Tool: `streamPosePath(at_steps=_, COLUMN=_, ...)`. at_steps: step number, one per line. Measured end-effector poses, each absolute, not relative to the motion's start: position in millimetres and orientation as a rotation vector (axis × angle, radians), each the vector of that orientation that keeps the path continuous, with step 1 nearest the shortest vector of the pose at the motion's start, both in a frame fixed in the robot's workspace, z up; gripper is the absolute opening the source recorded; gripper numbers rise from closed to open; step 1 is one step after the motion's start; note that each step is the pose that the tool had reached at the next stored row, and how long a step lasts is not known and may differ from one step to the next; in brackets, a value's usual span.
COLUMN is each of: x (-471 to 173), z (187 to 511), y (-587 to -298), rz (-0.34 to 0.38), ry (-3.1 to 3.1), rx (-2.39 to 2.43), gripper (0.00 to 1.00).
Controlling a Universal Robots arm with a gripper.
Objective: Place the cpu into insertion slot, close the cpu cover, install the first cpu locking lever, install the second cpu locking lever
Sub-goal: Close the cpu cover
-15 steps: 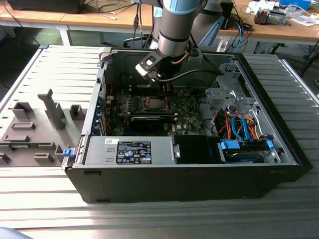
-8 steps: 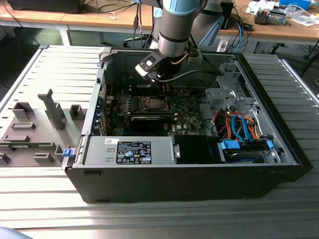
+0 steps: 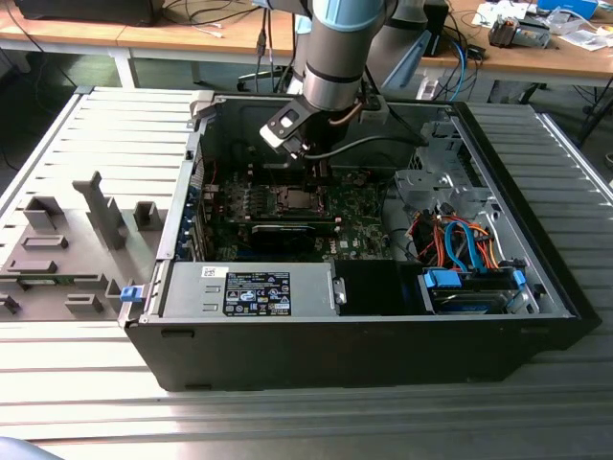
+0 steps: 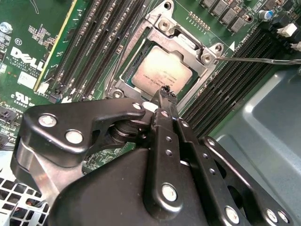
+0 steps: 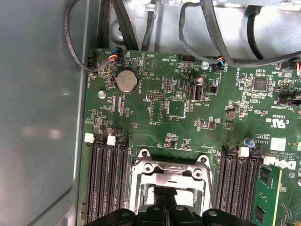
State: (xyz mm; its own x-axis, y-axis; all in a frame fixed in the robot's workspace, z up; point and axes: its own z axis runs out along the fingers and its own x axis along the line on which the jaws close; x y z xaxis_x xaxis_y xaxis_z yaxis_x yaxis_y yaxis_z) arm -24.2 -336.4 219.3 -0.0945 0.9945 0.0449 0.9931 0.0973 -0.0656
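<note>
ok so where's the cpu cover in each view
exterior view: cpu cover mid-board, by the tip of the tool
second wrist view: cpu cover just past the tool, framing the cpu
first wrist view: cpu cover with the tool over its window
shared landmark: memory slots flanking it both sides

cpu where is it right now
In the second wrist view the cpu lies in the insertion slot, between the two banks of long memory slots, with the gripper tip at its edge.

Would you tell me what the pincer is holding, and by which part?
Nothing, it seems: the pincer is shut, empty, at the edge of the cpu.
</note>
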Motion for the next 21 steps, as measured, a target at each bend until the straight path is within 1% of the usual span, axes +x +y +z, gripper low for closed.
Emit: streamPosePath(at_steps=21, x=-25.5, z=211.7, y=-336.4, rz=0.028, ry=-2.268, rx=-2.06, gripper=0.11)
